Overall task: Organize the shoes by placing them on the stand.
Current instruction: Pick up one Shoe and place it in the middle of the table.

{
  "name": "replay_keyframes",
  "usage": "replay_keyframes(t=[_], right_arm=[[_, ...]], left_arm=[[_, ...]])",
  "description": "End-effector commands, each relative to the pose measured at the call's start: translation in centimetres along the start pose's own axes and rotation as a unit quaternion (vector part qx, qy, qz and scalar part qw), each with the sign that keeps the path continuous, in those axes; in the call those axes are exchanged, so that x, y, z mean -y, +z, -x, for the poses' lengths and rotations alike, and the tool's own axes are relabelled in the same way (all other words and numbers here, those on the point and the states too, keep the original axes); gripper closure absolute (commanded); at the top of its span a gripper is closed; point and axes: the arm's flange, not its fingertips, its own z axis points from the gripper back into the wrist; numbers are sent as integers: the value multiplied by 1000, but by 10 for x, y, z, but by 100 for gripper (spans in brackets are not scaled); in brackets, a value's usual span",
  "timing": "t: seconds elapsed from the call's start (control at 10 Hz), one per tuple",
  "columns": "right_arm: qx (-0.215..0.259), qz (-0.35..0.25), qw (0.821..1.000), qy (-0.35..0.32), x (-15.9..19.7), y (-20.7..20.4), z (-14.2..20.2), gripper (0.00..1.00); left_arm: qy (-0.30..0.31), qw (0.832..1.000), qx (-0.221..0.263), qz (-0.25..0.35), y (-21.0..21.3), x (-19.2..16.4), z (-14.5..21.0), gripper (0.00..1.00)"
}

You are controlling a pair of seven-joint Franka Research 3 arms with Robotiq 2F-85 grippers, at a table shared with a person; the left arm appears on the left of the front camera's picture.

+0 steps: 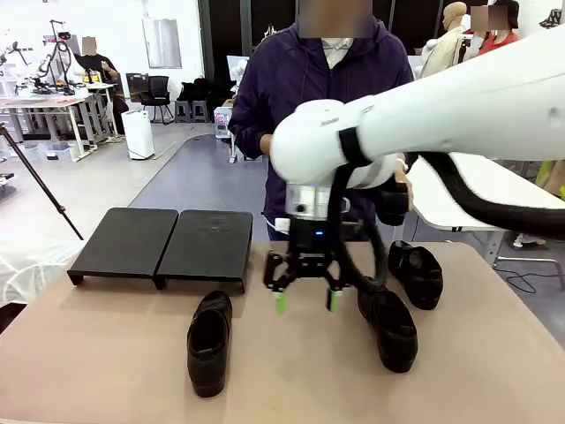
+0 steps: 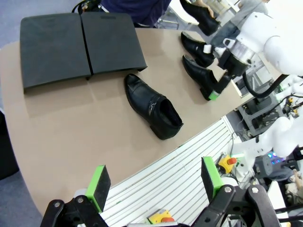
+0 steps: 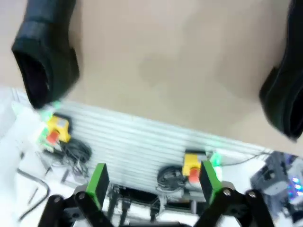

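The stand (image 1: 163, 243) is a low black rack of two platforms at the table's far left, with nothing on it. One black shoe (image 1: 209, 343) lies in front of it, and two more shoes (image 1: 388, 322) (image 1: 417, 272) lie to the right. My right gripper (image 1: 306, 300) hangs open and empty well above the table, between the left shoe and the nearer right shoe. Its wrist view is blurred, with a shoe (image 3: 45, 61) to one side and another shoe (image 3: 284, 99) to the other. My left gripper (image 2: 154, 182) is open and empty, high over the table's near edge. A person's hand holds a fourth shoe (image 2: 199, 14) at the far side.
The person (image 1: 318, 97) stands at the far edge behind my right arm. A white table (image 1: 468, 199) stands behind on the right. Bare tabletop (image 1: 106, 353) lies in front of the stand. Below the near edge are slatted panels and red stop buttons (image 2: 227, 161).
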Motion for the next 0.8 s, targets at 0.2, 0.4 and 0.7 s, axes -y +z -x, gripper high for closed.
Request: replay_keyframes(t=[0.2,0.4,0.7], right_arm=[[-62,-133,989,-21,158,33,169,0],[-57,-128,990,-21,223,54,232,0],[36,-202,976,-75,339,82,289,0]], left_arm=[[-7,1000,5,7,0,0,0,0],[-7,1000,5,7,0,0,0,0],[-7,1000,5,7,0,0,0,0]])
